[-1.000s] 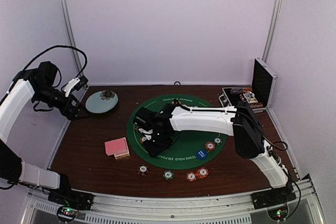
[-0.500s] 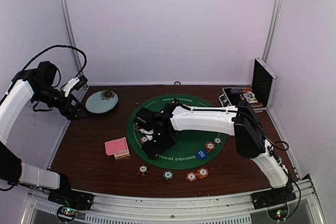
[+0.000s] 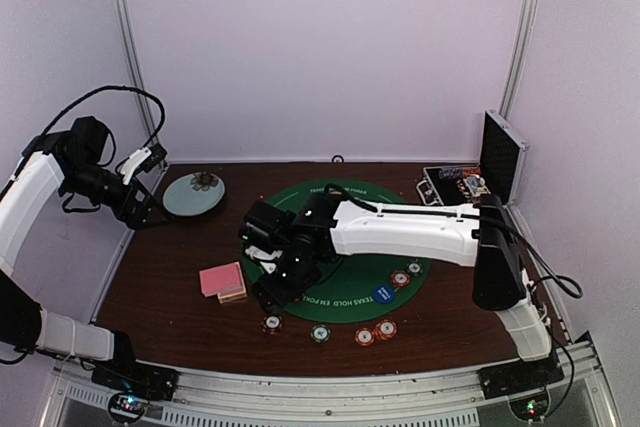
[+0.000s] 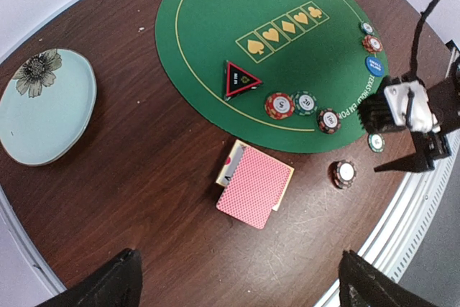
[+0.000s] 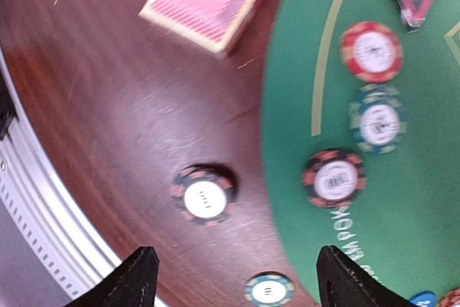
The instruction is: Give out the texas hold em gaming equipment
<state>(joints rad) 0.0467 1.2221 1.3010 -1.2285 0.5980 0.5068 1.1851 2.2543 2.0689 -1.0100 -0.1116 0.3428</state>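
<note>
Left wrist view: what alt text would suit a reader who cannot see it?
A round green poker mat lies on a brown table, with a black-red triangle marker and striped chips on it. A pink-backed deck of cards sits on the wood beside the mat, a pale blue plate at far left, and the right gripper at the right edge.

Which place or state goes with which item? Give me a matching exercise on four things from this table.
Items:
1. pale blue plate
2. pink-backed card deck
3. black-red triangle marker
4. aluminium case

Place or state:
A. on the green mat
B. stacked unevenly on the wooden table
C. open, at the far right
D. printed with a dark flower

Pairs: 1-D, 2-B, 3-A, 4-C
</note>
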